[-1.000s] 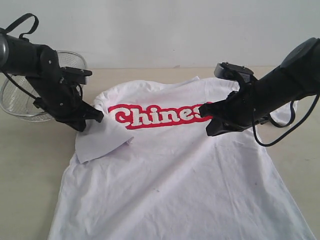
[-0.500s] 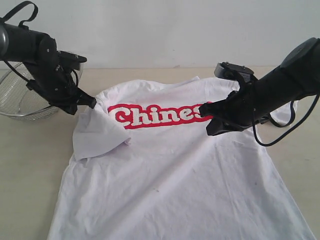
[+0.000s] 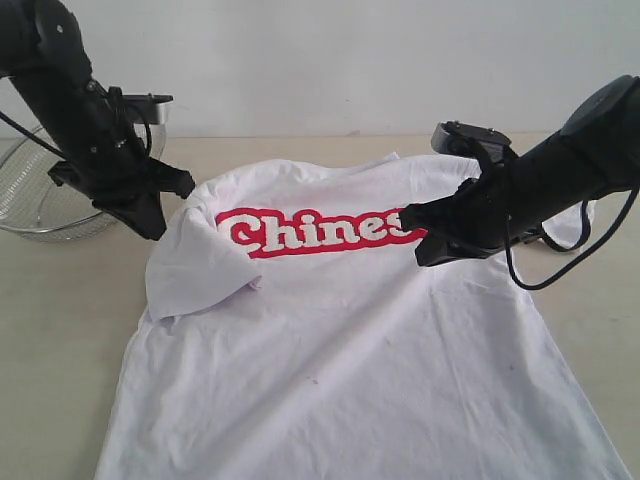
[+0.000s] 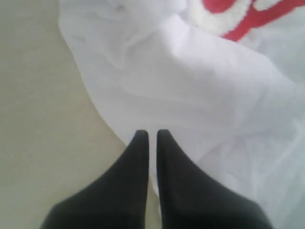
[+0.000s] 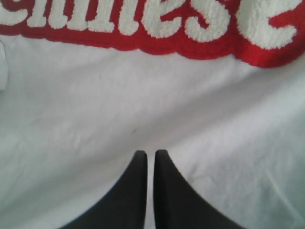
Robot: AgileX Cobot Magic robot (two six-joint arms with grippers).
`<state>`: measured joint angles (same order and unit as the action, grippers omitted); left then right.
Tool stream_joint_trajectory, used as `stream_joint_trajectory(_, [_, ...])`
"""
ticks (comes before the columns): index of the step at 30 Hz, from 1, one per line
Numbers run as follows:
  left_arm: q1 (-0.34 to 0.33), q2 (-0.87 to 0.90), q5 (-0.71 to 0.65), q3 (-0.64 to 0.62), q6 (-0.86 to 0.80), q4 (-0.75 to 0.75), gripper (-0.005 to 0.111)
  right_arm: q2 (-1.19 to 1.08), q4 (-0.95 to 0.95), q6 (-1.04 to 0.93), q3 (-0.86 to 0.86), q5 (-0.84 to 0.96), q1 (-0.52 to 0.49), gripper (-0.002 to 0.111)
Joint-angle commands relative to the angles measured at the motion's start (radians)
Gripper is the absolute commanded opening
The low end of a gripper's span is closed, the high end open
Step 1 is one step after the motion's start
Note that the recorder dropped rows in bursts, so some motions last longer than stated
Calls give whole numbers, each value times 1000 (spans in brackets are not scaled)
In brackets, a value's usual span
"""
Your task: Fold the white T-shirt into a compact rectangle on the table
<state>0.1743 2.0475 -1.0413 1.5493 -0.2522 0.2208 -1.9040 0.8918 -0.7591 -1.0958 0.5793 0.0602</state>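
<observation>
Just over the white T-shirt (image 3: pixel 350 340), left fingers (image 4: pixel 138 167) at its sleeve edge, right fingers (image 5: pixel 167 186) mid-chest, both pairs together, empty.

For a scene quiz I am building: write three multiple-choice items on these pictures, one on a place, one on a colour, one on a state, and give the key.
1. Where is the wire basket?
A. on the white T-shirt
B. on the table, far left in the exterior view
C. right of the shirt

2. What colour outlines the lettering?
A. blue
B. red
C. green

3. How does the sleeve near the left hand lie?
A. spread flat on the table
B. lifted in the air
C. folded in onto the shirt

Key: 1 B, it stands left of the shirt; 2 B, red surrounds the white letters; 3 C, it lies doubled over the chest.
</observation>
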Motion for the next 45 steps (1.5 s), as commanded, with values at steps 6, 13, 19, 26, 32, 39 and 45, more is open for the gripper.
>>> stream_joint_trajectory(6, [-2, -32, 33, -146, -63, 138, 7, 8, -5, -10, 3, -6, 2, 1])
stream_joint_trajectory(13, [-4, -28, 52, -176, 40, 136, 49, 8, -5, -10, 3, 9, 2, 1])
stream_joint_trajectory(19, [-34, 2, 57, -197, 78, 141, 50, 8, -7, -10, 3, 27, 2, 1])
stream_joint_trajectory(26, [-63, 25, 101, -201, 75, 157, 50, 8, -7, -12, 3, 28, 2, 1])
stream_joint_trajectory(32, [-63, 34, 144, -201, 70, 187, 50, 8, -7, -14, 3, 28, 2, 1])
stream_joint_trajectory(39, [-63, 86, 126, -201, 70, 190, 50, 8, -7, -14, 3, 35, 2, 1])
stream_joint_trajectory(45, [-63, 90, 159, -201, 70, 190, 49, 8, -7, -14, 3, 36, 2, 1])
